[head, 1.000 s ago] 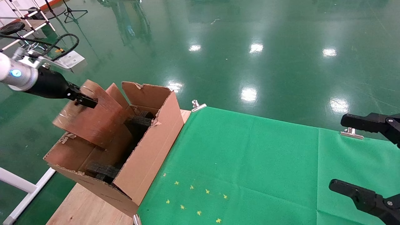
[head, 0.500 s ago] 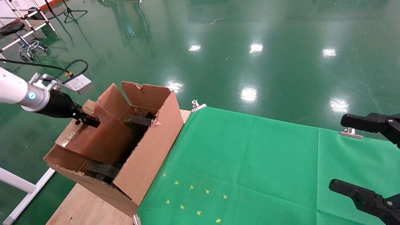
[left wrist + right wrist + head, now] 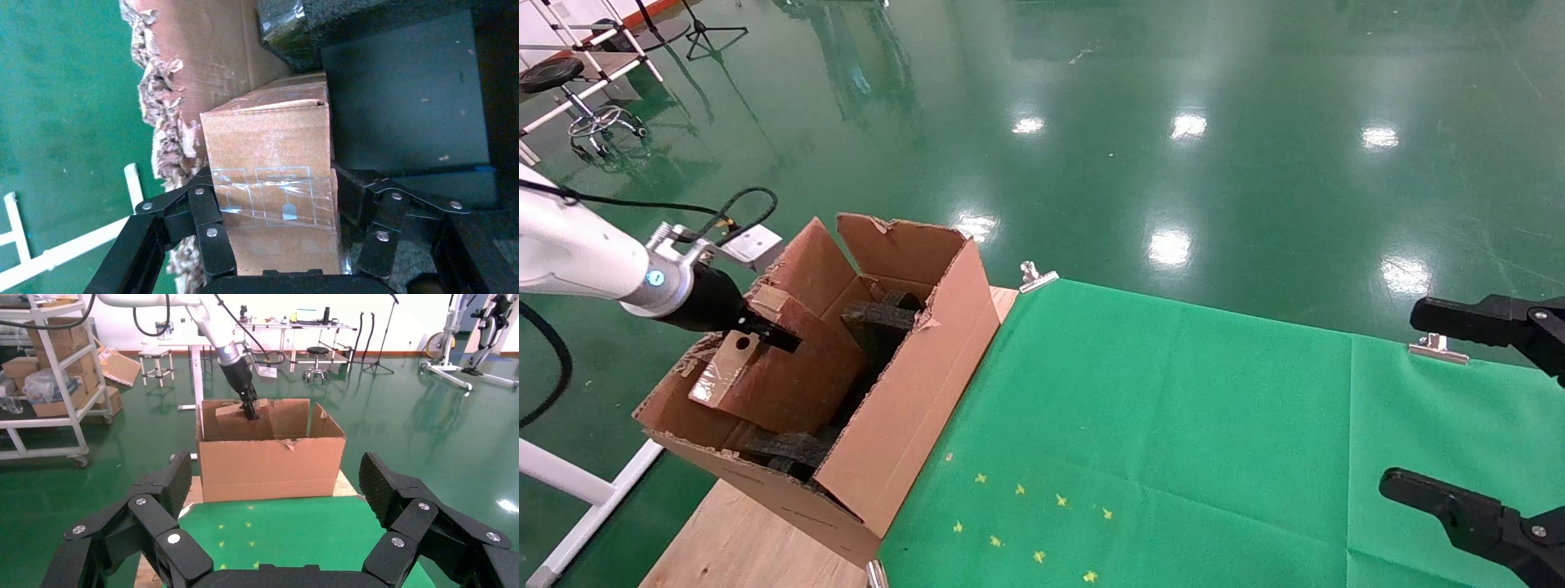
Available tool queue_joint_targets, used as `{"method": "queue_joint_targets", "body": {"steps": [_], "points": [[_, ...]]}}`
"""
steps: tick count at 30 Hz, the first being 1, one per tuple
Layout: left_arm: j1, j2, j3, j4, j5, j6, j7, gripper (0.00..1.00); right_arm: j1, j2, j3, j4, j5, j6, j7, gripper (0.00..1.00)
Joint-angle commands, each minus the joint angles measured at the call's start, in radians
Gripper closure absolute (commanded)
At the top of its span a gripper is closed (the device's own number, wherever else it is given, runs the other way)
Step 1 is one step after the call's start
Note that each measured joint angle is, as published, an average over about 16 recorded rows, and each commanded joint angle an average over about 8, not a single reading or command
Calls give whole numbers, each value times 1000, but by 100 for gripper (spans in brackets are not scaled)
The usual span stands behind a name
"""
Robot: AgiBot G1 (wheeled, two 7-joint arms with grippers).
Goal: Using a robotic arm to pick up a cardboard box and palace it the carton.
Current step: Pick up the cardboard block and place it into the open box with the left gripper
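Left pincer [image 3: 780, 339] grips the box [image 3: 764, 376] by both broad faces, the box tilted, hanging below it inside the carton [image 3: 903, 384]. Foam blocks [image 3: 878, 314] lie just beyond. Right pincer [image 3: 278, 508] hangs wide, well apart, over the worktop [image 3: 1173, 425].

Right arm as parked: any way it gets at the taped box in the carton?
Probably not. The right claw hangs open over the far end of the green cloth, and the left claw already clamps the cardboard box inside the carton.

Covering most of the wooden tabletop [image 3: 733, 531]: a green cloth [image 3: 1173, 425], carrying small yellow stars [image 3: 1026, 523] near its front edge. Pinning its far edge: two silver clips [image 3: 1037, 276]. Reflecting ceiling lights: a glossy green floor [image 3: 1173, 122]. Standing far left: a stool [image 3: 568, 90].
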Motion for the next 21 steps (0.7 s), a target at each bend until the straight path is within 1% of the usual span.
{"method": "queue_joint_targets", "body": {"steps": [1,15,16,21], "points": [[12,9,1,2,1,-18,-15,100,0,0,0,0,0,0,0,0],[108,39,-3,-7,-3,-67,-73,100,0,0,0,0,0,0,0,0],[112,41,-3,-7,-4,-69,-76,98,0,0,0,0,0,0,0,0],[127,47,-6,-11,-7,-81,-88,36,0,0,0,0,0,0,0,0]]}}
